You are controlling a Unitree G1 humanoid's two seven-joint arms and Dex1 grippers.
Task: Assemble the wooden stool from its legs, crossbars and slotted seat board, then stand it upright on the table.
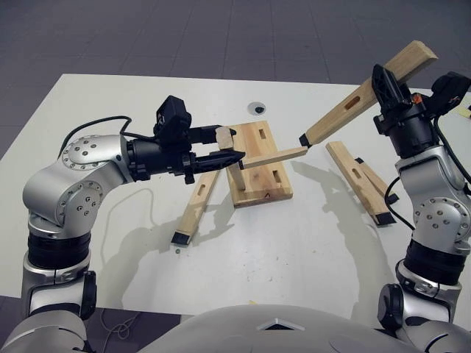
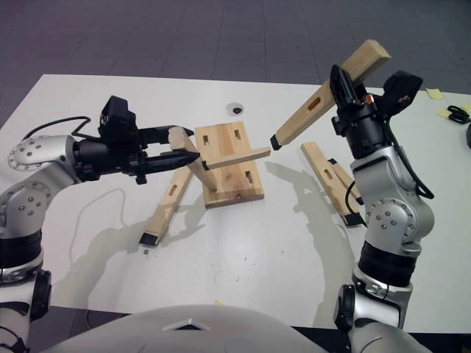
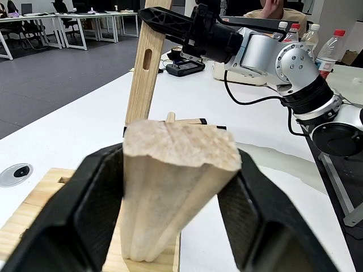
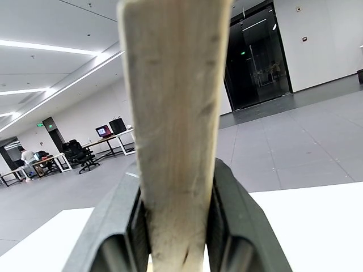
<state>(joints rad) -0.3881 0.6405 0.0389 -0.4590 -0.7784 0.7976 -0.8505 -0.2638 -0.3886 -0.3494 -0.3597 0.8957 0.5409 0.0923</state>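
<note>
My left gripper (image 1: pixel 234 144) is shut on the top end of a wooden leg (image 1: pixel 197 202) that stands with its lower end on the seat board. A crossbar (image 1: pixel 272 157) sticks out of that leg over the slotted seat board (image 1: pixel 261 184), which lies flat. The left wrist view shows the fingers (image 3: pixel 85 209) clamped on the leg end (image 3: pixel 176 187). My right gripper (image 1: pixel 390 92) is shut on a second slotted leg (image 1: pixel 346 107), held up in the air at a slant. Its black-capped lower end hangs just above the crossbar's free tip. Two more legs (image 1: pixel 357 176) lie at the right.
The white table (image 1: pixel 294 250) has a small round grommet (image 1: pixel 257 108) behind the seat board. Yellow notes (image 2: pixel 434 93) and scissors (image 2: pixel 460 112) lie at its far right edge. Open tabletop stretches in front of the parts.
</note>
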